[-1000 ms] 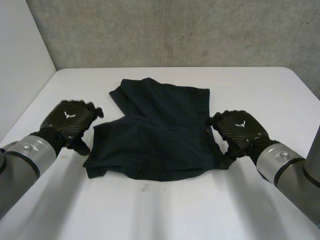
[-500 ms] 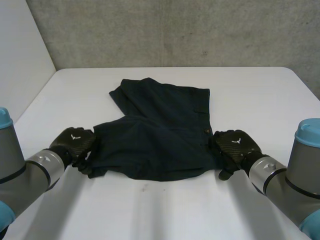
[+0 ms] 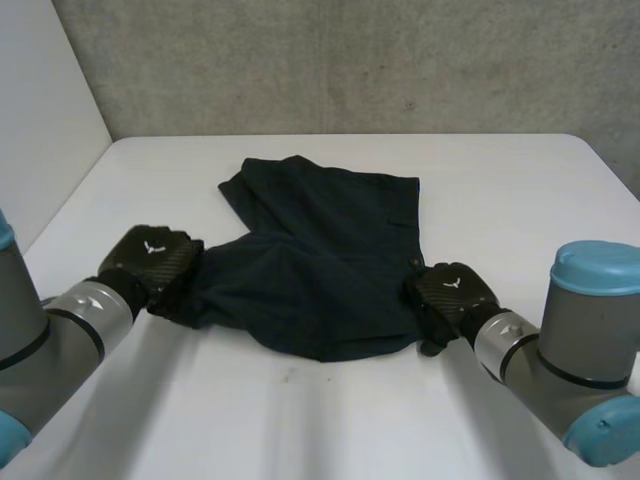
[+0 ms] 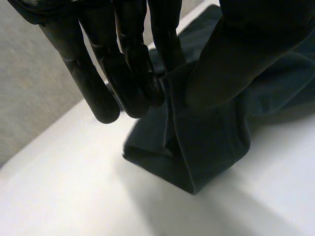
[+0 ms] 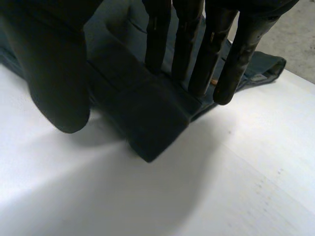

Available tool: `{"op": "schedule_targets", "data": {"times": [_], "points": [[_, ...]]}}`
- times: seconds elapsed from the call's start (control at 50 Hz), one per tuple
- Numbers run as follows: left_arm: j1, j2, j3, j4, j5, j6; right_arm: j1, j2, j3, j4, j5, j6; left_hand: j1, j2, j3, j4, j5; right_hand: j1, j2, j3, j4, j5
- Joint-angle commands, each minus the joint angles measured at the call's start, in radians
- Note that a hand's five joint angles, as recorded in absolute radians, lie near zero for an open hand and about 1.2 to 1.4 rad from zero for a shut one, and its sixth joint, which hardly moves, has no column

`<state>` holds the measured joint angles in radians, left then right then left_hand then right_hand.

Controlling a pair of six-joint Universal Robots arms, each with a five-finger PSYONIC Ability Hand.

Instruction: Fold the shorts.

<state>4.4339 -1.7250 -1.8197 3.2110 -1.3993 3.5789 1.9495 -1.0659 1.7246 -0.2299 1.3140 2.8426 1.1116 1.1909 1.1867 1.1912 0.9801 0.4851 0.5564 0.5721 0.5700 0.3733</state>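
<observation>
Shorts [image 3: 320, 260], dark and spread out, lie mid-desk [image 3: 500, 180] in the head view, with the left hand [image 3: 150, 262] at their 8 o'clock corner and the right hand [image 3: 448, 295] at 4 o'clock. Left wrist view: fingers [image 4: 128, 73] and thumb pinch that corner, raised off the desk. Right wrist view: straight fingers [image 5: 214, 49] press the cloth against the thumb. To fold cleanly, both corners should probably rise level and travel together toward 12 o'clock, pinches firm.

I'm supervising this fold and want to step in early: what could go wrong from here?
The left hand pinches just a near corner of the shorts between fingers and thumb; it might slip when lifted. The near edge between it and the right hand lies unheld, so it may sag and crease the fold.
</observation>
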Motion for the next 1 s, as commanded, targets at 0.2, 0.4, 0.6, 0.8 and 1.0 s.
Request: {"op": "schedule_targets", "data": {"times": [0.2, 0.4, 0.6, 0.8, 1.0], "points": [[0.007, 0.136, -0.102, -0.065, -0.001, 0.012, 0.029, -0.207, 0.003, 0.013, 0.036, -0.175, 0.285, 0.205, 0.21, 0.205, 0.242, 0.911, 0.84, 0.824, 0.826, 0.848], [0.002, 0.346, -0.245, -0.321, 0.002, 0.067, 0.026, -0.226, -0.068, 0.486, 0.039, -0.474, 0.285, 0.205, 0.21, 0.205, 0.242, 0.911, 0.84, 0.824, 0.826, 0.848], [-0.005, 0.383, -0.369, -0.433, 0.011, 0.126, 0.023, -0.27, -0.079, 0.805, 0.013, -0.617, 0.285, 0.205, 0.21, 0.205, 0.242, 0.911, 0.84, 0.824, 0.826, 0.848], [-0.001, 0.352, -0.32, -0.232, 0.002, 0.136, 0.026, -0.232, -0.008, 0.608, 0.01, -0.542, -0.889, -0.969, -0.965, -0.969, -0.932, 0.911, 0.84, 0.824, 0.826, 0.848], [0.038, 0.256, -0.141, 0.038, 0.039, 0.127, 0.017, -0.232, 0.056, 0.517, 0.008, -0.526, -0.851, -0.931, -0.926, -0.931, -0.894, 0.911, 0.84, 0.824, 0.826, 0.848]]}}
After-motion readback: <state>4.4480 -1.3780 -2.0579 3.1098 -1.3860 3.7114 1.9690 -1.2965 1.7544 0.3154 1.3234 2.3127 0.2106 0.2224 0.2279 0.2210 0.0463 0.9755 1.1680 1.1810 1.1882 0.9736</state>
